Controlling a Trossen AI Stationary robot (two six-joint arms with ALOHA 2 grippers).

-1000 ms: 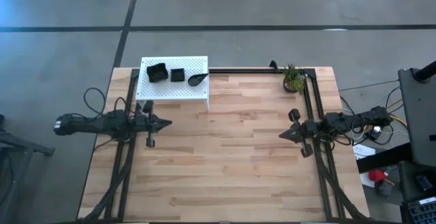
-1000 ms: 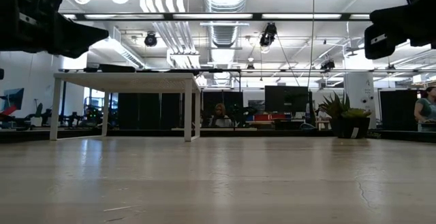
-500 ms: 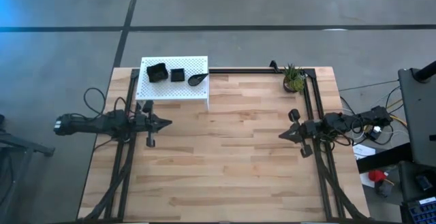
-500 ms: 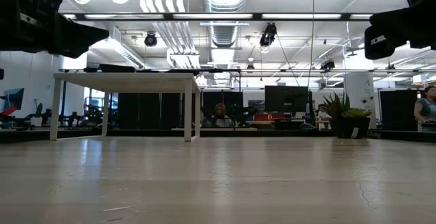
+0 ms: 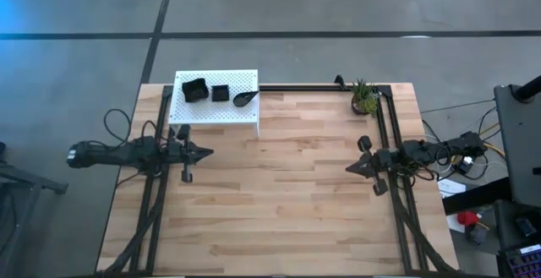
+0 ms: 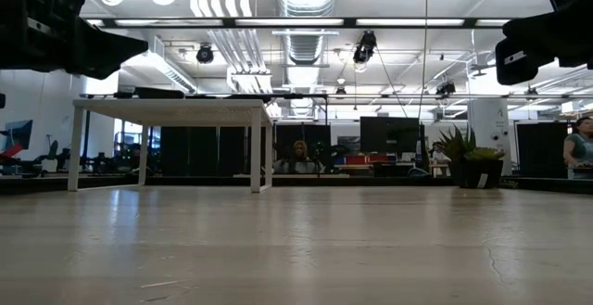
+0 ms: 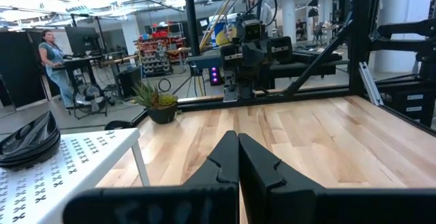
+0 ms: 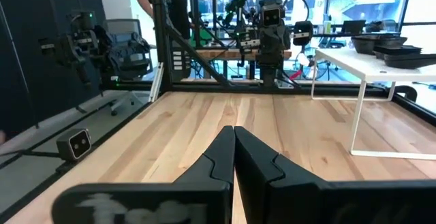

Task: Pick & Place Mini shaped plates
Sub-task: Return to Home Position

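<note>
Three stacks of glossy black mini plates rest on the white perforated platform (image 5: 215, 97) at the table's far left: a larger rimmed stack (image 5: 194, 89), a small square stack (image 5: 220, 93) and a teardrop-shaped stack (image 5: 245, 98). The teardrop stack (image 7: 27, 139) shows in the left wrist view; the plates (image 8: 385, 47) show far off in the right wrist view. My left gripper (image 5: 207, 152) hovers near the table's left edge, shut, fingertips (image 7: 238, 139) together. My right gripper (image 5: 350, 167) hovers near the right edge, shut (image 8: 234, 130). Both point toward the table's middle, holding nothing.
A small green potted plant (image 5: 364, 97) stands at the far right corner. The platform stands on thin white legs (image 6: 255, 147). Black frame rails (image 5: 385, 134) run along both sides. Bare wood lies between the two arms. People show in the room beyond (image 7: 54, 57).
</note>
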